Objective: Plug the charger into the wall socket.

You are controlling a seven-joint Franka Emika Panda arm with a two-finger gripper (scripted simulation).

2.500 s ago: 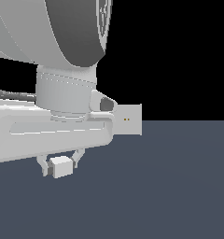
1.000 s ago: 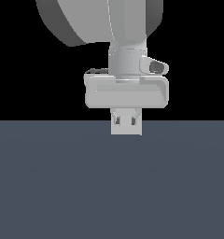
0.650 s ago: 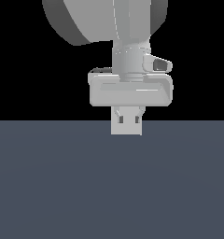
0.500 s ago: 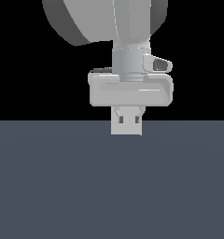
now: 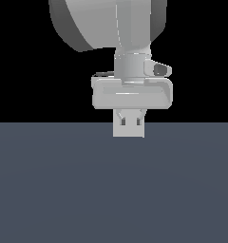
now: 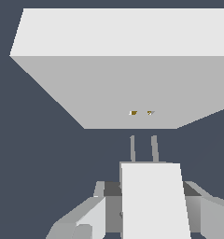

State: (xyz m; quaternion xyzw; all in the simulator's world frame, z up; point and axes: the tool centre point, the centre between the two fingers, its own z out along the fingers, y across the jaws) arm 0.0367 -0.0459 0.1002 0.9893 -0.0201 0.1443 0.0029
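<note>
In the wrist view the off-white charger sits between my gripper fingers, which are shut on its sides. Its two thin prongs point at the wall socket, a large light-grey panel with two small dark-yellow holes. The prongs line up roughly with the holes and stop a short way from the panel face. In the exterior view the gripper hangs right in front of the wall socket, and the charger blends with the panel there.
A dark blue-grey floor spreads under everything. The hand's wide grey body and the arm above it cover the upper middle of the exterior view.
Since 2.5 s ago the arm has swung from the exterior view's left to directly in front of the wall socket, carrying the charger. Over the last second it has barely moved.
</note>
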